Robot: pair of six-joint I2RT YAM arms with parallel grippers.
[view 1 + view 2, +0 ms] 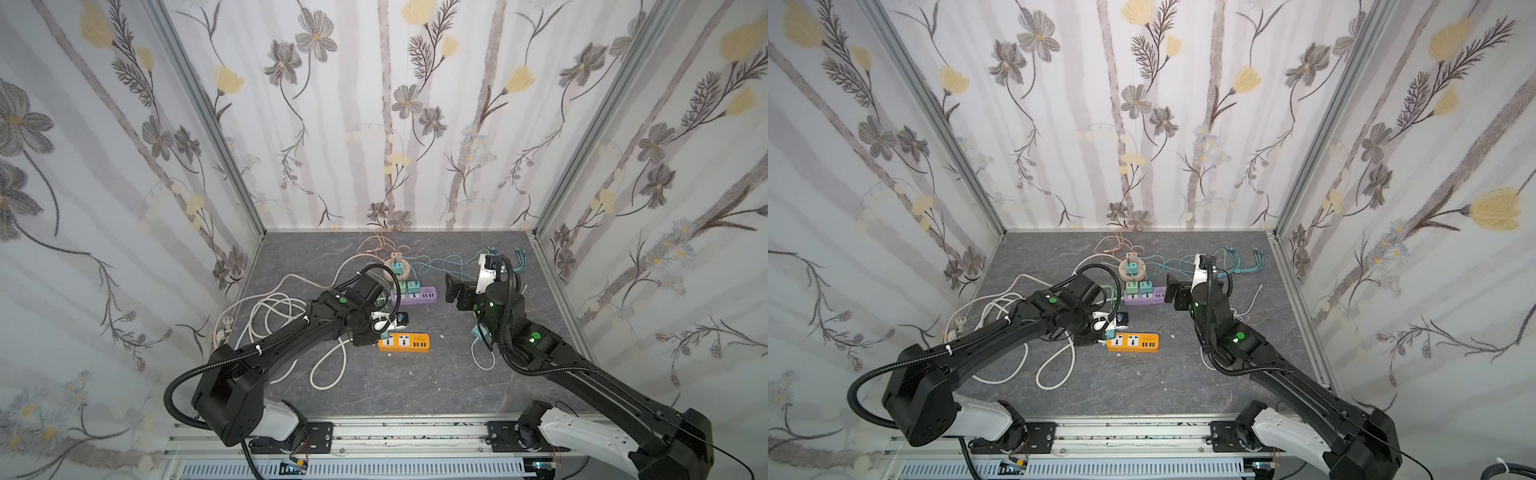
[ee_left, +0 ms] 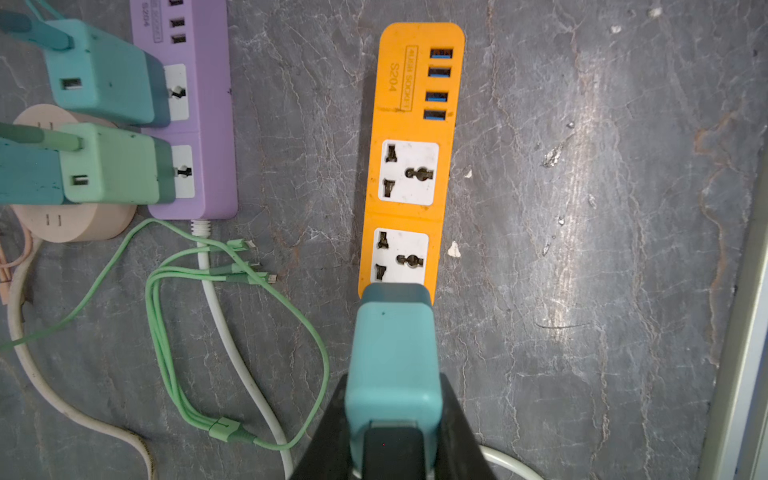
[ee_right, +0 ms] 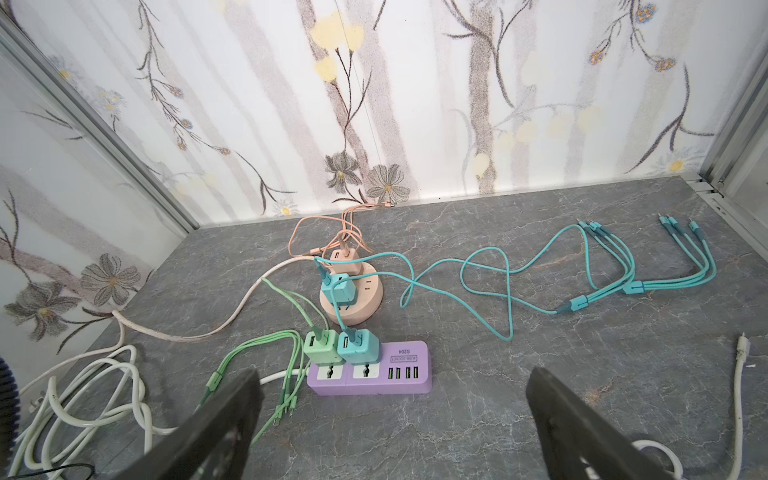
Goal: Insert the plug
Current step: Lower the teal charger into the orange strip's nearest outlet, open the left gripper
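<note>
- Clamping the teal plug (image 2: 392,353) between its black fingers (image 2: 457,424), the left gripper (image 2: 392,407) holds it low over the grey stone-patterned table (image 2: 582,249).
- The plug's dark front end sits at the end of the orange power strip (image 2: 409,214) opposite its USB ports, just short of the first of two white sockets. Both sockets are empty. Whether plug and strip touch cannot be told.
- Loose white cable (image 1: 266,316) lies coiled to the left of the orange strip in both top views.
- Farther in, the right gripper (image 3: 392,376) hangs with its jaws spread wide and nothing between them, facing the purple power strip (image 3: 419,386).
- The purple strip carries a green adapter (image 3: 319,347) and a blue-green adapter (image 3: 357,347), plugged in side by side.
- Just behind it stands a round pink socket hub (image 3: 353,309) with two more adapters on top.
- Farthest back, teal cables (image 3: 498,282) trail to the right toward the flowered wall (image 3: 415,104).
</note>
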